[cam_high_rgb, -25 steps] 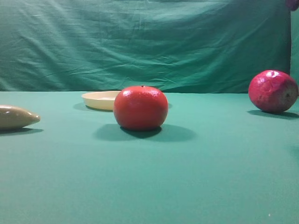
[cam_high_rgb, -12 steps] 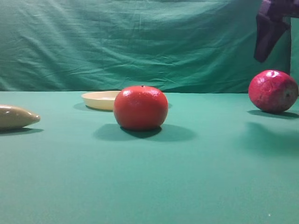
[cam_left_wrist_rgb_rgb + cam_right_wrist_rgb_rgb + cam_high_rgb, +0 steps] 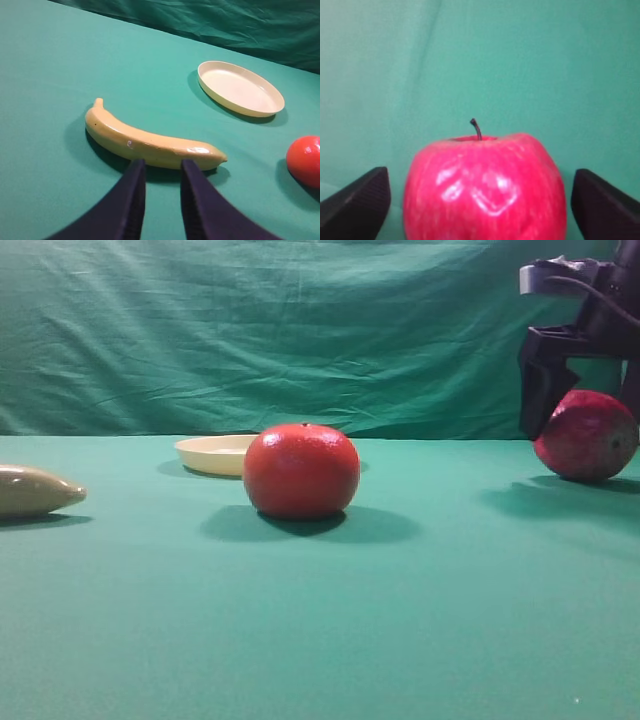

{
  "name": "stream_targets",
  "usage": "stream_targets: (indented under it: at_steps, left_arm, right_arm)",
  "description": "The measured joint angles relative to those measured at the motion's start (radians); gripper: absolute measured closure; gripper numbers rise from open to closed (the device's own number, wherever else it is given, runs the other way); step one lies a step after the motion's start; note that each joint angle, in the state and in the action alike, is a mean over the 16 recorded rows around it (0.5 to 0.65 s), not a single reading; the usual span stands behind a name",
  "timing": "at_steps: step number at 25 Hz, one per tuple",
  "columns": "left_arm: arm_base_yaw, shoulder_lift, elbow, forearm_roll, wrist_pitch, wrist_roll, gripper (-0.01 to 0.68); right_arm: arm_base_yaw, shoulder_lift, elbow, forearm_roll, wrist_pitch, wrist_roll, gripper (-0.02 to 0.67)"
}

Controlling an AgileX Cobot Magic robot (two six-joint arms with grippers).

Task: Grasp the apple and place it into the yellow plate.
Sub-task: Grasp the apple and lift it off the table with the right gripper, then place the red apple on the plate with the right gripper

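Note:
The apple (image 3: 590,445), dark red with pale streaks, sits on the green cloth at the far right. In the right wrist view it (image 3: 485,185) fills the lower middle, stem up. My right gripper (image 3: 584,420) is open and straddles the apple, one finger (image 3: 355,207) on each side with a gap to the fruit. The yellow plate (image 3: 213,454) lies at the back, left of centre, and shows empty in the left wrist view (image 3: 240,89). My left gripper (image 3: 162,165) holds nothing, its jaws a narrow gap apart, and hovers just in front of a banana.
An orange-red round fruit (image 3: 301,471) stands in the middle, in front of the plate's right edge, and shows in the left wrist view (image 3: 305,160). A beige-yellow banana (image 3: 35,490) lies at the far left (image 3: 150,145). A green curtain (image 3: 300,330) hangs behind.
My right gripper has come down from the top right corner and now straddles the apple. The apple, plate, other fruit and banana have not moved.

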Motion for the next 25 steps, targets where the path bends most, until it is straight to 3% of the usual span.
stream_targets:
  at_steps: [6,12,25]
  left_arm:
    - [0.0,0.0,0.0,0.0,0.0,0.0,0.516]
    - [0.0,0.0,0.0,0.0,0.0,0.0,0.516]
    - [0.0,0.0,0.0,0.0,0.0,0.0,0.516]
  right_arm:
    - [0.019,0.001,-0.088,0.07,0.058,-0.021,0.168]
    - [0.109,0.001,-0.203,0.153,0.056,-0.072,0.17]
    - [0.423,0.084,-0.299,0.215,-0.281,-0.18,0.17]
